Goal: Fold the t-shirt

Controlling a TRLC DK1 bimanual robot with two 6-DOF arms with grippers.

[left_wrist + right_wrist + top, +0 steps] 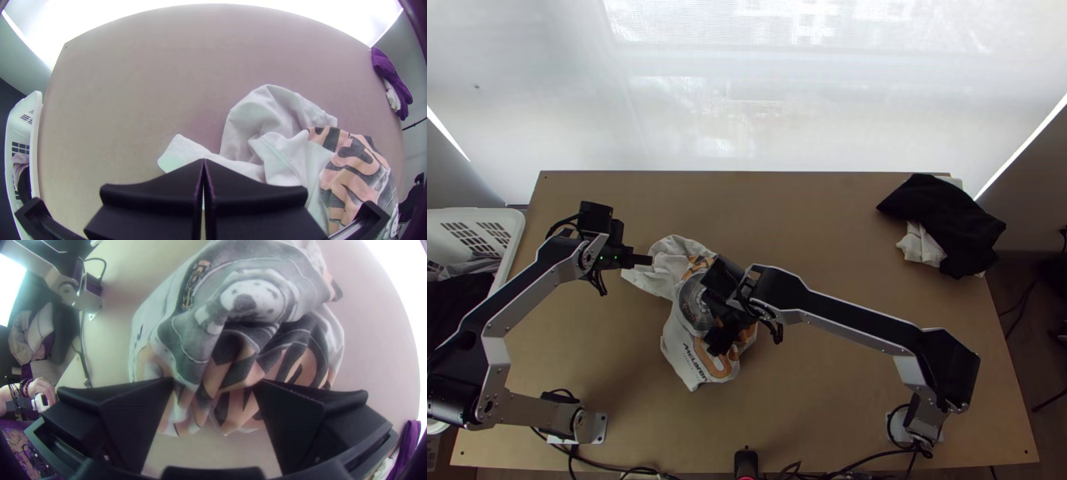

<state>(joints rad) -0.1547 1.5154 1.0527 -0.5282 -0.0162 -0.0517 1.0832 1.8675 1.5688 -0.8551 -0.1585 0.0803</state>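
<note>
The left gripper (649,260) is over the upper left end of the t-shirt (680,360) in the top view. In the left wrist view the left gripper (203,161) is shut, its fingers together, with a white part of the t-shirt (271,111) beyond them. The right gripper (721,308) is over the middle of the shirt and hides part of it. The right wrist view shows the right gripper (215,381) open, fingertips wide apart above bunched folds of the t-shirt (249,298). The shirt, white with grey and orange print, lies crumpled.
A black garment (951,224) lies on something white at the table's far right. Beside the left table edge is a white laundry basket (513,240) holding clothes. Bare wood (803,216) stretches between the shirt and the black garment.
</note>
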